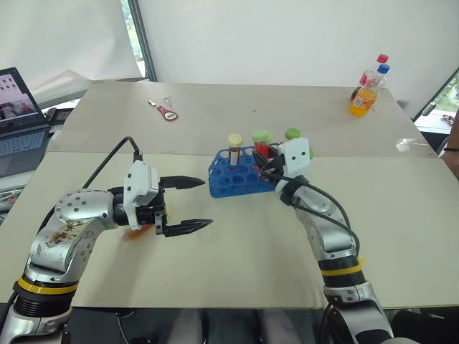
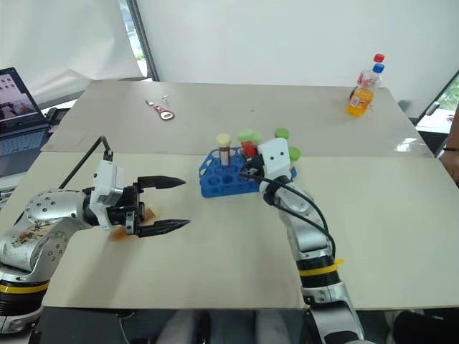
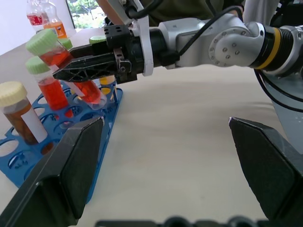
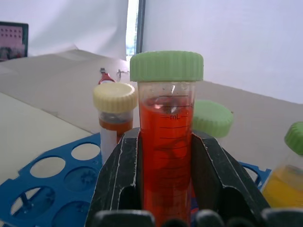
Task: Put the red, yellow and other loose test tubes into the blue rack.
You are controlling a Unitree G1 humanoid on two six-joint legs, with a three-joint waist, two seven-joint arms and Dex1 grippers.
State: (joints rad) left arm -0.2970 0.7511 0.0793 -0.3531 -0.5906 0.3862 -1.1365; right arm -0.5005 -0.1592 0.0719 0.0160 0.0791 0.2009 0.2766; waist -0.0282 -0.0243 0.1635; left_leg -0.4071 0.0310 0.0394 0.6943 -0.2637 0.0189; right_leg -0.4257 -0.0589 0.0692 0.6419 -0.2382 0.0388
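While hovering over the blue rack point(image 1: 233, 174) mid-desk, right pincer point(image 4: 165, 189) clenching the red tube point(image 4: 165, 156); left pincer point(image 1: 188, 204) gaping wide, holding nothing, near the rack.

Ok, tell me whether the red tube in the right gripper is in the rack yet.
Not seated yet. The right gripper holds the red tube tilted, its tip just above the rack.

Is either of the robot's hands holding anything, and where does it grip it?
The right gripper holds a red test tube with a green cap, clamped around its body below the cap, over the blue rack. The left gripper holds nothing.
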